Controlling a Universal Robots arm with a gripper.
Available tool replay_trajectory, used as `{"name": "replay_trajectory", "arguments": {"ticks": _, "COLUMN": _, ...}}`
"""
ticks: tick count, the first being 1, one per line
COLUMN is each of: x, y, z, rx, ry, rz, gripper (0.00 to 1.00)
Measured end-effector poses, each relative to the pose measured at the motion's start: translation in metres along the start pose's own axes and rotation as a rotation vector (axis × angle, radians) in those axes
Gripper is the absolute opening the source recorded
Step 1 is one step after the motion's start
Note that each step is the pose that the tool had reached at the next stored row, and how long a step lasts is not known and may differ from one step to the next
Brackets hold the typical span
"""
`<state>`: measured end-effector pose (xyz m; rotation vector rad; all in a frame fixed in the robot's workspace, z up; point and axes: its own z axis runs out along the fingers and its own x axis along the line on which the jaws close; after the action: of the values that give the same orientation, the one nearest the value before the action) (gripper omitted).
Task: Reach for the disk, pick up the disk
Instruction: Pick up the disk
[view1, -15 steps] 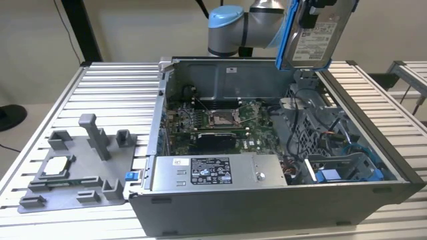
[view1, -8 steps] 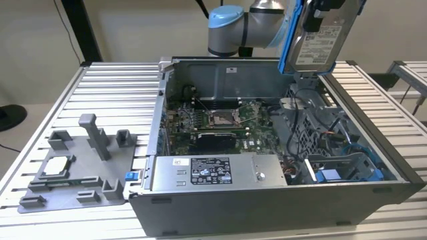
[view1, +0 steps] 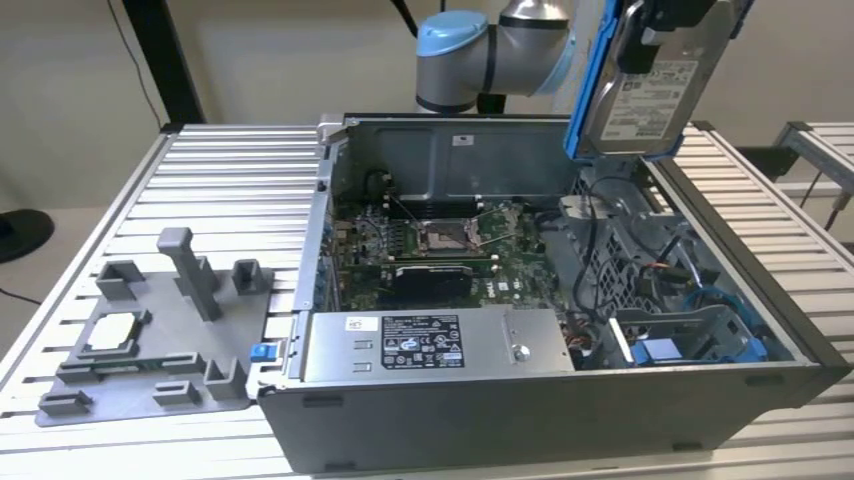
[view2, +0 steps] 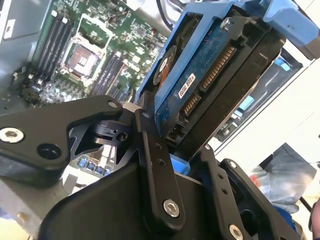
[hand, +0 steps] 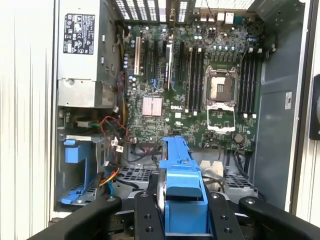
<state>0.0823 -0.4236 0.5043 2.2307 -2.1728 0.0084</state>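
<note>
The disk hangs upright in the air above the far right corner of the open computer case, its white label facing the camera and its blue bracket along the edges. My gripper is shut on its upper end. In both wrist views the black fingers clamp the disk from two sides. The first wrist view looks down past the blue bracket of the disk, held in the gripper, onto the inside of the case.
Below lie the motherboard, the grey power supply box with its black-and-white label, and a blue drive bay with loose cables. A grey fixture plate holding a small silver chip sits at the exterior view's left on the slatted table.
</note>
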Motion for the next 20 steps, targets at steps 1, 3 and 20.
{"name": "replay_trajectory", "arguments": {"ticks": 1, "x": 0.0025, "y": -0.0002, "z": 0.0001, "rx": 0.0000, "ry": -0.0001, "rz": 0.000, "gripper": 0.00}}
{"name": "replay_trajectory", "arguments": {"ticks": 3, "x": 0.0073, "y": -0.0005, "z": 0.0001, "rx": 0.0000, "ry": 0.0000, "rz": 0.000, "gripper": 0.00}}
{"name": "replay_trajectory", "arguments": {"ticks": 20, "x": 0.0502, "y": -0.0018, "z": 0.0012, "rx": -0.0001, "ry": 0.0000, "rz": 0.000, "gripper": 0.00}}
